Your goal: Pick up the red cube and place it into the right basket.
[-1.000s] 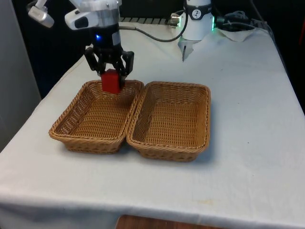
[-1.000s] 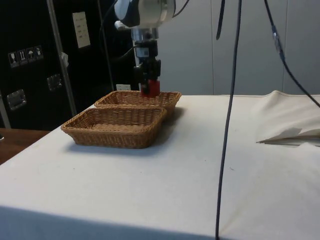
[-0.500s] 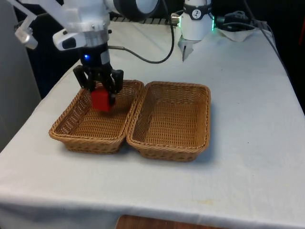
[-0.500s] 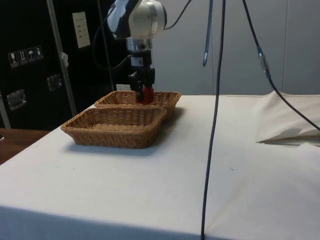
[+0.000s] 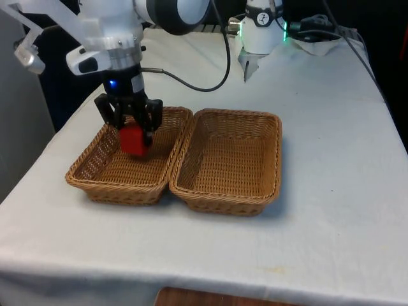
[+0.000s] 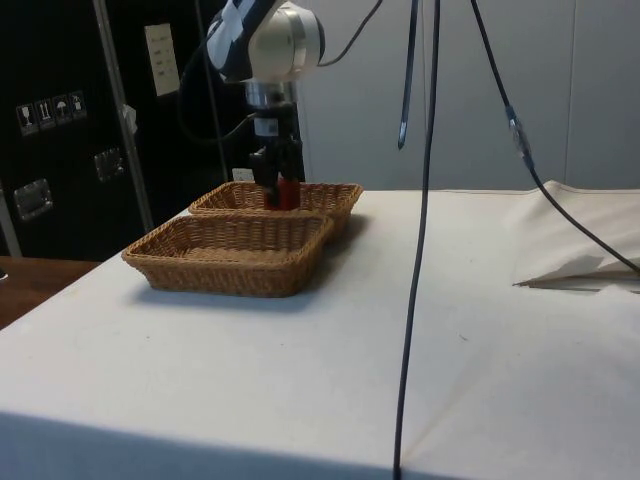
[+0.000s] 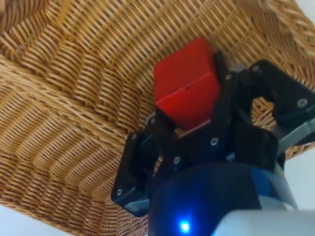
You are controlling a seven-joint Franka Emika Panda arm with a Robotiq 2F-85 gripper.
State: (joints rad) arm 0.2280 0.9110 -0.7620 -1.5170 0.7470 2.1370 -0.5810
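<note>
- Over the wicker basket (image 5: 95,167) at the front view's left, the gripper (image 5: 130,131) pinches the red cube (image 5: 133,139).
- Cube hangs just above the weave, inside the rim.
- Beside it, touching, a second basket (image 5: 264,185) sits on the desk (image 5: 331,210).

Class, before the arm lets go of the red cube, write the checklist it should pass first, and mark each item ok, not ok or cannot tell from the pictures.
1. Cube held: the gripper is shut on the red cube, also seen in the wrist view. Ok.
2. Cube over a basket: it hangs inside the wicker basket on the front view's left. Ok.
3. That basket is the robot's own right one, as the camera faces the robot. Ok.
4. Other basket apart from the cube. Ok.
5. Landing spot bare: the weave under the cube shows nothing on it in the wrist view. Ok.
6. Cube resting on the basket floor: cannot tell.
</note>
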